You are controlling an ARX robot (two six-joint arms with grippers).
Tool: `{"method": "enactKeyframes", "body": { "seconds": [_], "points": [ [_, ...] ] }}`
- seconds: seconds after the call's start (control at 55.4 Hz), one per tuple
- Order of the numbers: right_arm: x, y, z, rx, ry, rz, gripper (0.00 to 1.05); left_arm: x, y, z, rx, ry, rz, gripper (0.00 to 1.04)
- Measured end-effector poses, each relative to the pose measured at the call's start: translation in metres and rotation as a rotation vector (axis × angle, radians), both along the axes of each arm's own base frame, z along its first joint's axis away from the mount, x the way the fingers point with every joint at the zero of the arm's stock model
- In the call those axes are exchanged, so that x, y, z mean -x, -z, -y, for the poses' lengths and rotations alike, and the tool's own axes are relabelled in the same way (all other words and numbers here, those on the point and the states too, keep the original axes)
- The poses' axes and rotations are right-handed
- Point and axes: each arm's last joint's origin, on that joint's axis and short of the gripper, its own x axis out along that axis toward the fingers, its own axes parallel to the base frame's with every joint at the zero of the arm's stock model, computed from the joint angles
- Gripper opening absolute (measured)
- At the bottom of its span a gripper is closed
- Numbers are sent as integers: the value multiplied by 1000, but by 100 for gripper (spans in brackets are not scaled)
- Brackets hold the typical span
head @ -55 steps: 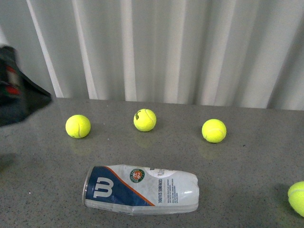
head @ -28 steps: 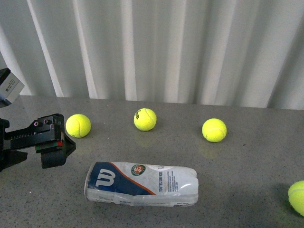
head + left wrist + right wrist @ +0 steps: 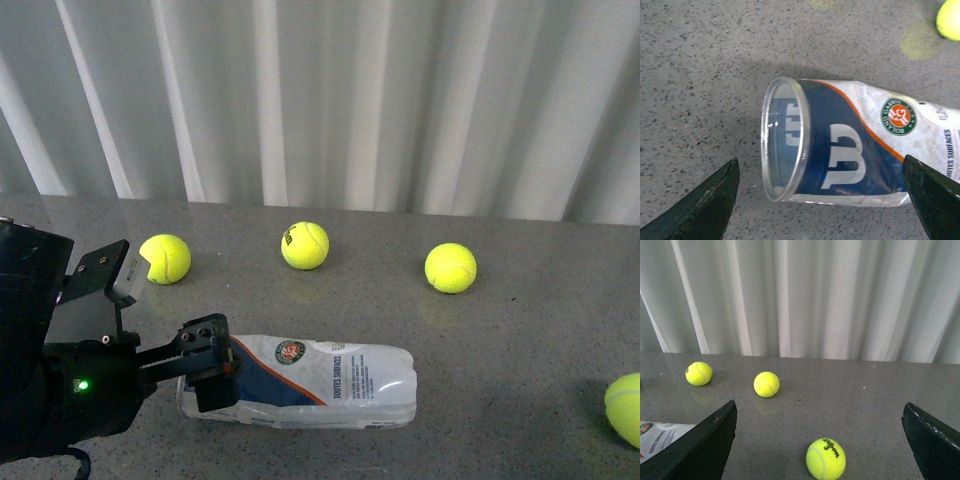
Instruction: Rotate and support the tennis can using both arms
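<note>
Grey table (image 3: 520, 300), tennis can (image 3: 335, 385) mouth hidden behind left gripper (image 3: 211, 368)

I read this as a lab test bench: grey speckled table (image 3: 520, 330), white pleated curtain (image 3: 400, 100) hung behind as backdrop, tennis balls (image 3: 305, 246) scattered on it

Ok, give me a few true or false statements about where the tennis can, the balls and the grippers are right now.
The tennis can lies on its side on the table. True.
The left gripper is shut on the can. False: it is open, its fingers on either side of the can's open end, apart from it.
Four tennis balls lie loose on the table. True.
The right gripper holds a ball. False: it is open and holds nothing.
</note>
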Motion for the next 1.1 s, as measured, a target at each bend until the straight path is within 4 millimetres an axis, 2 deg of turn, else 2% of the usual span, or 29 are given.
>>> {"method": "enactKeyframes", "body": {
  "seconds": [0.343, 0.705, 0.885, 0.939, 1.012, 1.102],
  "points": [
    [0, 0, 0, 0, 0, 0, 98, 5, 15, 23, 153, -13, -7, 97],
    [0, 0, 0, 0, 0, 0, 98, 8, 17, 24, 198, -22, -22, 38],
    [0, 0, 0, 0, 0, 0, 98, 8, 5, 23, 270, -21, -11, 10],
    [0, 0, 0, 0, 0, 0, 98, 9, -3, 22, 308, -14, -6, 5],
    [0, 0, 0, 0, 0, 0, 98, 9, -19, 20, 350, 3, 12, 5],
    [0, 0, 0, 0, 0, 0, 98, 10, -52, 12, 403, 27, 51, 4]
  ]
}}
